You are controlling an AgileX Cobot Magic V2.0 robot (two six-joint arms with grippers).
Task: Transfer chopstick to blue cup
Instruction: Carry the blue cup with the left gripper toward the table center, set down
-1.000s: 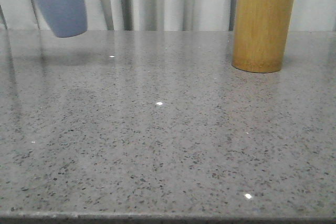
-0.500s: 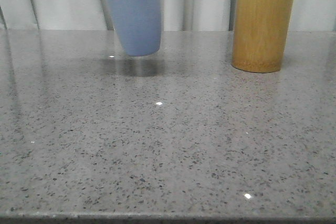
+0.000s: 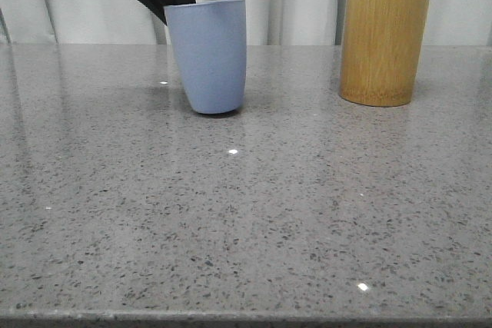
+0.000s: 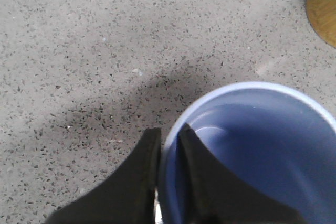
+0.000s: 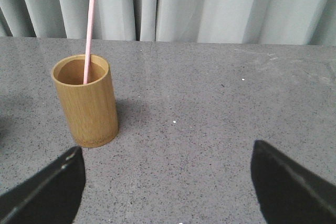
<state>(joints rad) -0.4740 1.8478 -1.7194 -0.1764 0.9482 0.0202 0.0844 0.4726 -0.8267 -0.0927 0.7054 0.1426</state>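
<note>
The grey speckled table [image 3: 246, 213] now bears the blue cup [image 3: 207, 55], which a second ago hung high at the far left of the front view, tilted and clear of the surface, and half a second ago hovered, still tilted, just above its own shadow; now its base appears to rest on the stone, left of the bamboo holder [image 3: 384, 40] and well apart from it, with open table between. That change suggests the receiving vessel is placed, or very nearly so, and the task can turn to the stick itself; whether the cup's full weight is already on the table cannot be told for certain. The holder has not moved across the three front pictures. The left gripper [image 4: 167, 145] pinches the cup's rim, one finger outside the wall and one inside, as the left wrist view shows, so the jaws are closed on the cup and have not yet let go; in the front view the same gripper shows as a dark shape behind and above the rim. The right gripper [image 5: 168, 182] has its jaws spread wide and holds nothing, its two dark fingertips at either lower corner of the right wrist view. The chopstick [image 5: 88, 35] stands in the bamboo holder, leaning against the rim and rising well above it, ahead of the right jaws and off toward one finger, well apart from both.
</note>
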